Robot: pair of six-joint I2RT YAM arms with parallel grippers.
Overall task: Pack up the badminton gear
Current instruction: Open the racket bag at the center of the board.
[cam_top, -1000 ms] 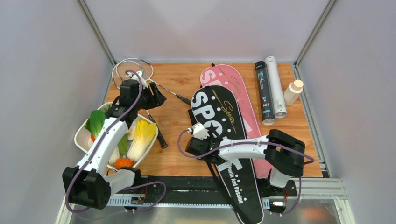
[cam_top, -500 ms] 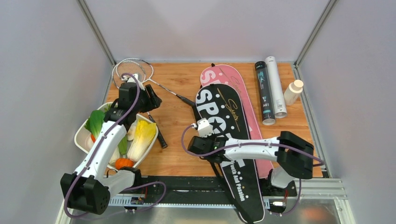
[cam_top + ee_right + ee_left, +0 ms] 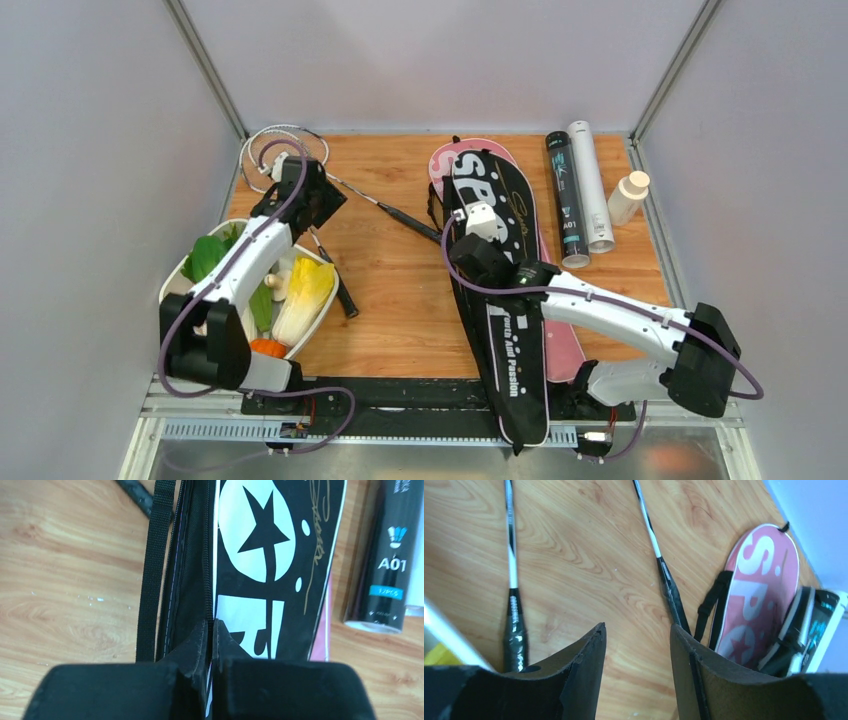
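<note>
Near L: white tray [image 3: 322, 270] holds veg [image 3: 303, 295] | R gripper [image 3: 212, 635] fingers pressed together, pinching zip edge of black bag [image 3: 510, 350], which lies atop pink bag [image 3: 756, 585]; contents unseen | L gripper [image 3: 638, 645] spread, empty, above two rackets [image 3: 513, 630] | far R: black tube [image 3: 566, 200], white tube [image 3: 592, 185] | Print: "And Passion" on black bag, "A01" on black tube.

Bright, even light, soft shadows, slight blur on near fingers [image 3: 574, 680].
</note>
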